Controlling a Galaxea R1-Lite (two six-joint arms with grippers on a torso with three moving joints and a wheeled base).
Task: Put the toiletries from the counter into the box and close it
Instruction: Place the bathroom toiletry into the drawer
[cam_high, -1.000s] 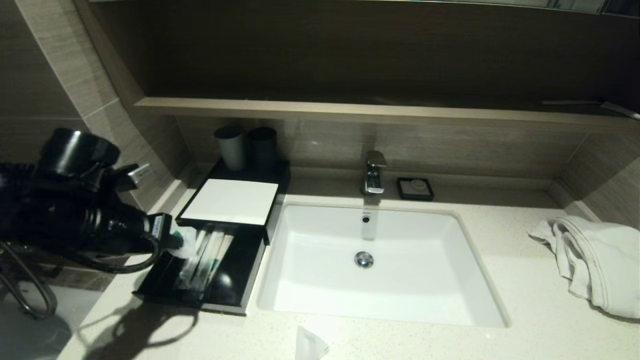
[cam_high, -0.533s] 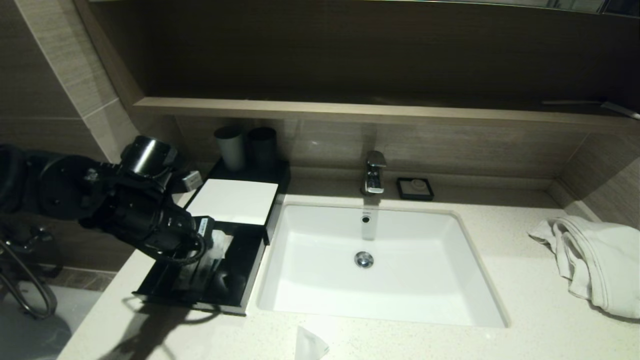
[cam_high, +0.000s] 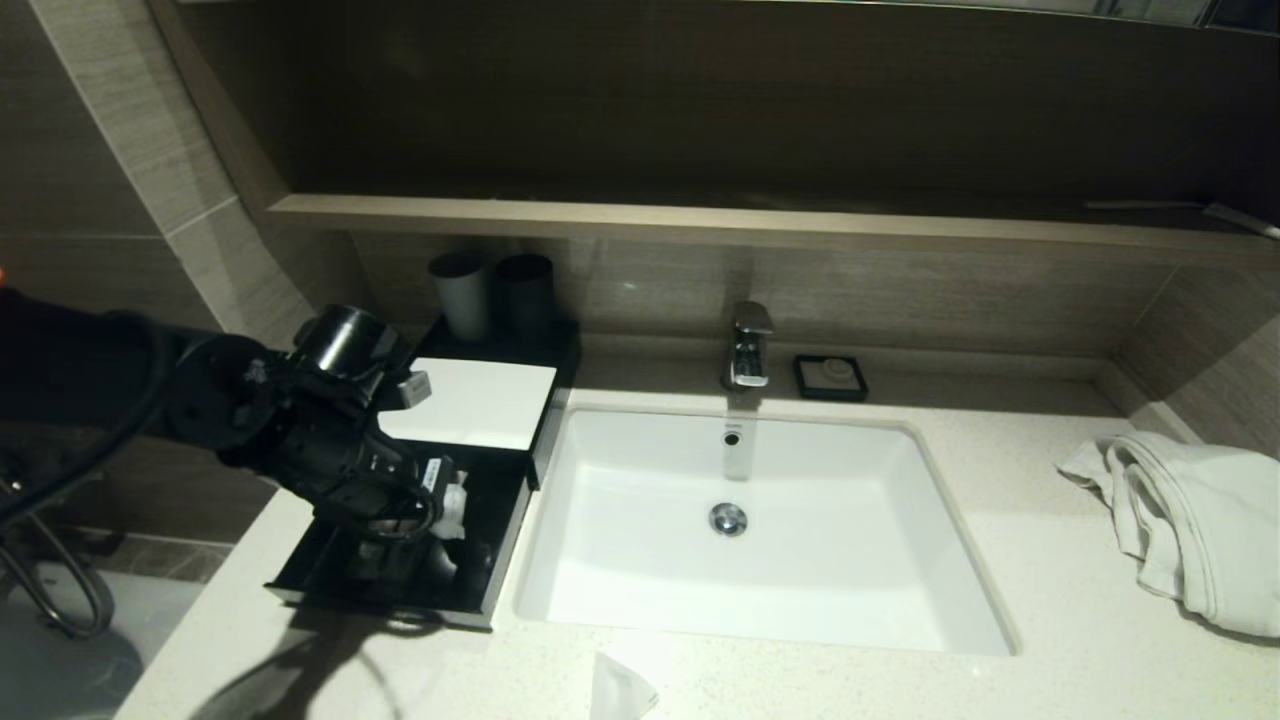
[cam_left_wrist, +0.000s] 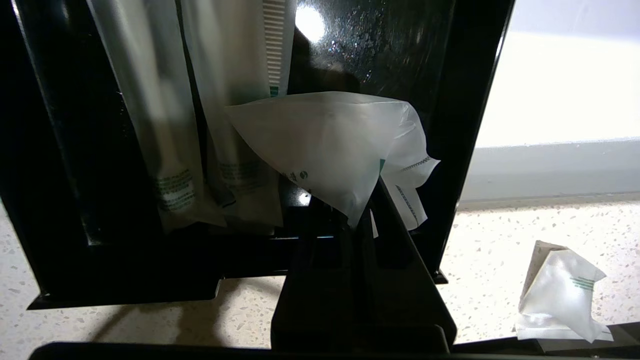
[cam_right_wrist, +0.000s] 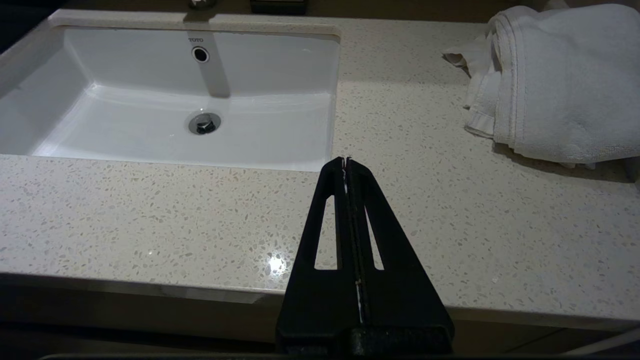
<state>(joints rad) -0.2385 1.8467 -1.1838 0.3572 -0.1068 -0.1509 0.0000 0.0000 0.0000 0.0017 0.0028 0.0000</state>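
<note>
The black box (cam_high: 465, 400) with a white top panel stands left of the sink, its front drawer (cam_high: 495, 540) pulled out. Two long thin packets (cam_left_wrist: 165, 125) lie in the drawer. My left gripper (cam_left_wrist: 357, 215) hangs over the drawer's right part, shut on a corner of a short white pouch (cam_left_wrist: 325, 145); in the head view the pouch (cam_high: 455, 500) shows at the gripper (cam_high: 432, 478). Another pouch (cam_left_wrist: 560, 295) lies on the speckled counter (cam_high: 1050, 600) near its front edge (cam_high: 618, 688). My right gripper (cam_right_wrist: 346, 161) is shut and empty above the counter's front.
The white sink (cam_high: 850, 500) fills the middle, with a faucet (cam_high: 748, 345) and a black soap dish (cam_high: 831, 377) behind it. Two dark cups (cam_high: 460, 295) stand behind the box. A white towel (cam_high: 1190, 520) lies at the right. A wooden shelf (cam_high: 700, 225) overhangs the back.
My left arm has come down lower over the open drawer, carrying the pouch along. The long packets are now hidden under the arm in the head view.
</note>
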